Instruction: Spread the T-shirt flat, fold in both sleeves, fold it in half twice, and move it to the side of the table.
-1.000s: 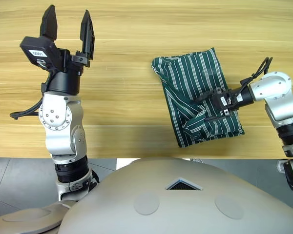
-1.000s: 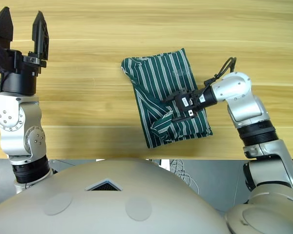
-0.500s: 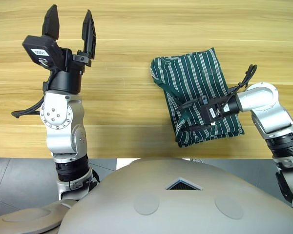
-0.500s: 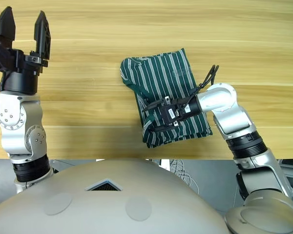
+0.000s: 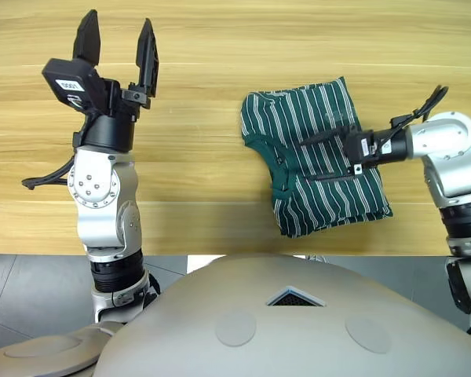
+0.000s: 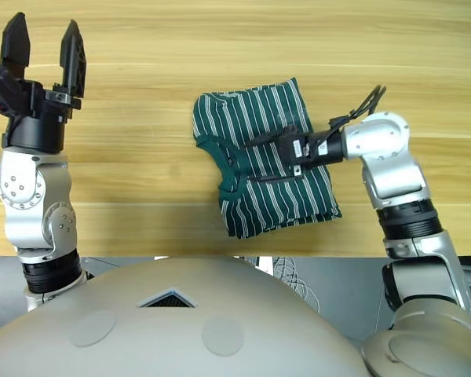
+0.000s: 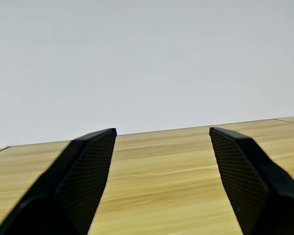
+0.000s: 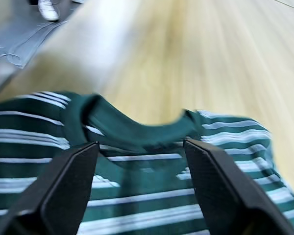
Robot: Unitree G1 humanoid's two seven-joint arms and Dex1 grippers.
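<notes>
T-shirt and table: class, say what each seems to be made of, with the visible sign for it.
T-shirt: soft matte fabric, probably a cotton-like knit; it folds, creases, and has a limp collar band. Table: pale wood or wood-look laminate, smooth, slight sheen; long grain lines and plank seams run across it.

white label on black box-shaped housing at left wrist: dark print, "0001" | small white sticker on black housing at right wrist: print illegible | nothing else legible
</notes>
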